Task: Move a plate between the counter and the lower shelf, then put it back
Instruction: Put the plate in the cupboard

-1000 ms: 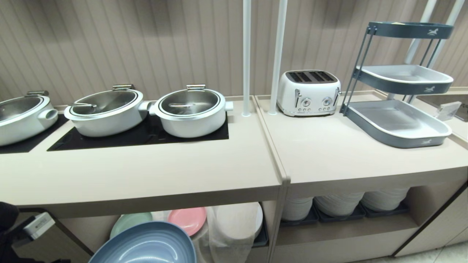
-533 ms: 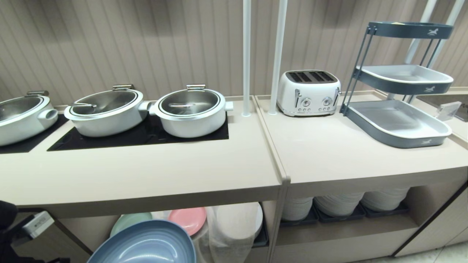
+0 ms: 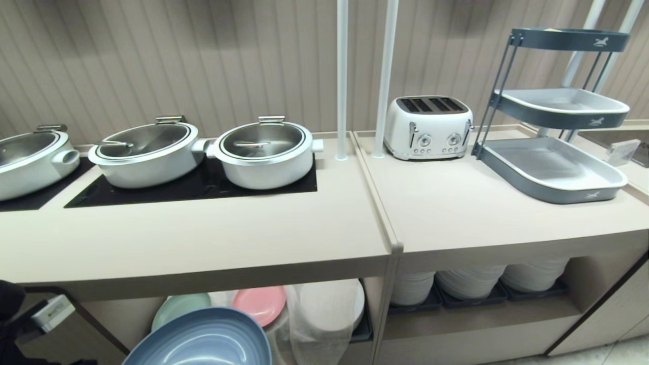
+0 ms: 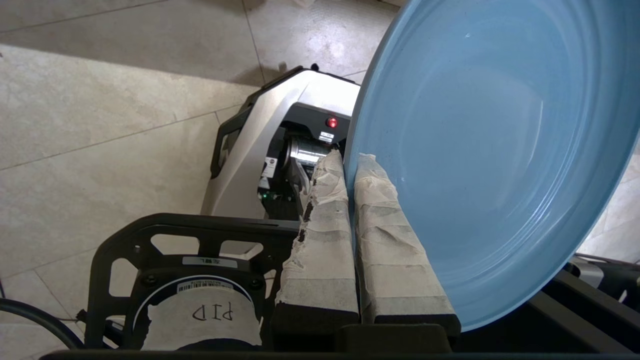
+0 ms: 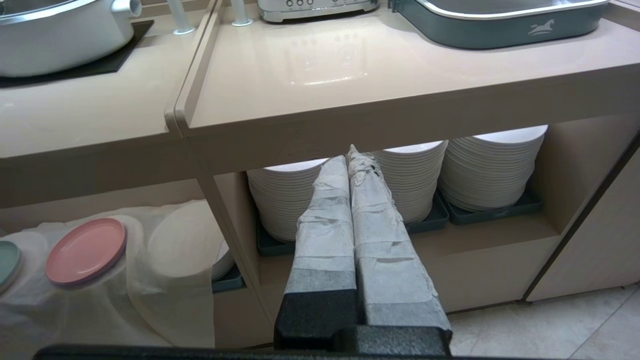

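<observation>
The left gripper (image 4: 350, 165), clamped tight on the round light-blue glossy plate's (image 3: 203, 338) rim, held it below the beige counter (image 3: 203, 243), neither placement yet done.

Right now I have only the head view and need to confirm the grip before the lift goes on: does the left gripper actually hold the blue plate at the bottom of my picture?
Observer: Yes. In the left wrist view the left gripper is shut on the rim of the plate, one taped finger on each face.
Operator: Is the plate level?
Observer: No. It stands tilted, nearly on edge, with the floor tiles behind it.
Operator: And the right gripper? I cannot see it.
Observer: The right gripper is shut and empty, pointing toward the white plate stacks under the counter.
</observation>
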